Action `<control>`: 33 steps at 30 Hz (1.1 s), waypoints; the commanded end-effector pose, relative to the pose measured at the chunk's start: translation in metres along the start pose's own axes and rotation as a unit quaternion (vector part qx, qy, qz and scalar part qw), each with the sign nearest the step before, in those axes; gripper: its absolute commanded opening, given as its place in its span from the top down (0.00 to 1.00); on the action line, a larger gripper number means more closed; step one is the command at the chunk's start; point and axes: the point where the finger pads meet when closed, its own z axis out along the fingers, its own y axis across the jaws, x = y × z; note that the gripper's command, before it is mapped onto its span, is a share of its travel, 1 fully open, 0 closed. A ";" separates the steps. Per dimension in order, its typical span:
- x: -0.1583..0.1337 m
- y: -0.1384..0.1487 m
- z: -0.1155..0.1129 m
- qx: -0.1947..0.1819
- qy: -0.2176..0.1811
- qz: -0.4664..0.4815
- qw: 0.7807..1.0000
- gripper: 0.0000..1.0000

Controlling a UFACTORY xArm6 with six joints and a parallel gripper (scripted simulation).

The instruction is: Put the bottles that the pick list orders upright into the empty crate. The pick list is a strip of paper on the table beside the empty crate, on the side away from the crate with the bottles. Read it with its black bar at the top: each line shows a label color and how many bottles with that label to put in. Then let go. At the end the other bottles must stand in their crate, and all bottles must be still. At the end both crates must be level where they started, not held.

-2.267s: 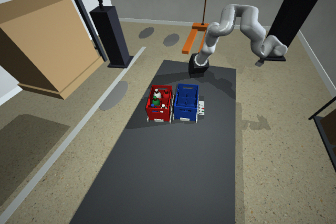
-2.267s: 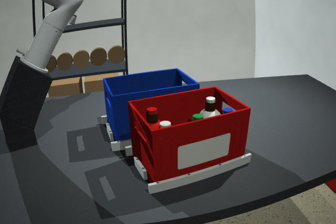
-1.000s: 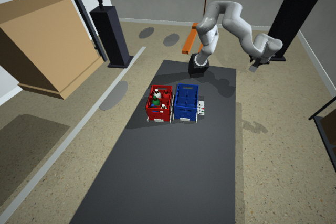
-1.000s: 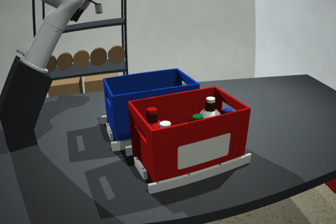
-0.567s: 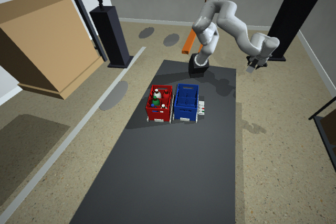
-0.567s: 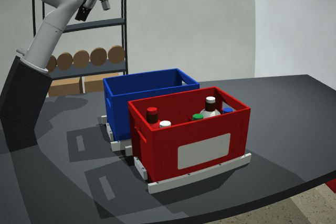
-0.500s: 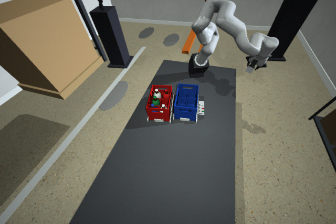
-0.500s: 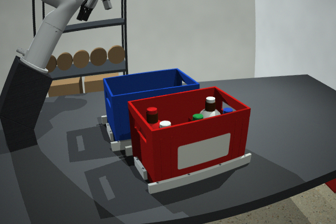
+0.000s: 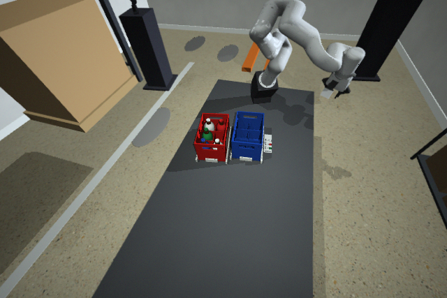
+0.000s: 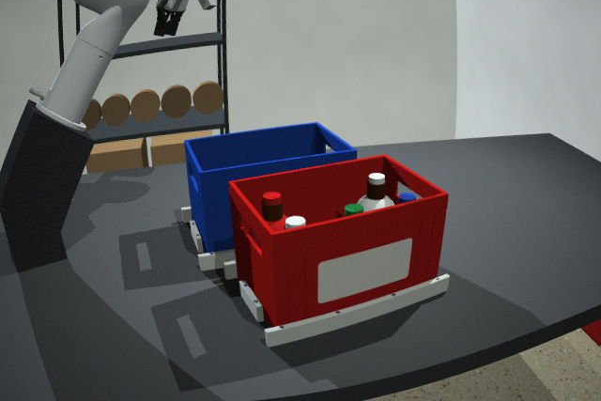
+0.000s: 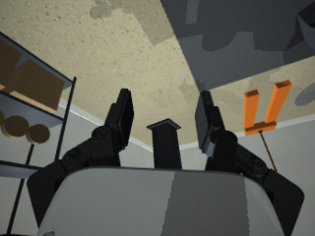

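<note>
The red crate [image 9: 214, 137] stands on the dark table and holds several bottles [image 10: 376, 192] with red, white, green and blue caps. The empty blue crate [image 9: 247, 135] stands right beside it, also seen behind the red crate in the exterior view [image 10: 264, 163]. The pick list strip [image 9: 267, 144] lies on the table next to the blue crate, on the side away from the red crate; its marks are too small to read. My gripper [image 9: 338, 91] is open and empty, high in the air past the table's far right corner, well away from both crates. It also shows in the exterior view [image 10: 165, 25] and the wrist view [image 11: 164, 118].
The arm's black base block [image 9: 263, 88] stands at the table's far end. A black pillar [image 9: 385, 31] stands behind the gripper, another [image 9: 146, 47] at the far left. An orange stand [image 9: 254, 54] lies on the floor behind the base. A shelf rack [image 10: 146, 47] stands off the table.
</note>
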 end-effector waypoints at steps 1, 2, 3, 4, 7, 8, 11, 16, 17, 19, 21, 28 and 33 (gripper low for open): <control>0.016 0.000 -0.005 0.014 0.020 0.012 1.000 0.35; 0.021 0.001 -0.007 0.021 0.033 0.019 0.999 0.35; 0.025 0.001 -0.008 0.028 0.044 0.026 0.998 0.35; 0.030 0.001 -0.009 0.028 0.044 0.026 0.998 0.35; 0.035 0.002 -0.011 0.028 0.044 0.026 0.998 0.35; 0.040 0.002 -0.012 0.036 0.057 0.034 0.997 0.35; 0.054 0.004 -0.016 0.051 0.082 0.049 0.994 0.35; 0.075 0.007 -0.023 0.067 0.107 0.065 0.990 0.35; 0.079 0.007 -0.025 0.075 0.119 0.073 0.987 0.35; 0.089 0.009 -0.028 0.075 0.120 0.073 0.987 0.35; 0.092 0.009 -0.030 0.075 0.120 0.073 0.987 0.35; 0.092 0.009 -0.030 0.075 0.120 0.073 0.987 0.35; 0.092 0.009 -0.030 0.075 0.120 0.073 0.987 0.35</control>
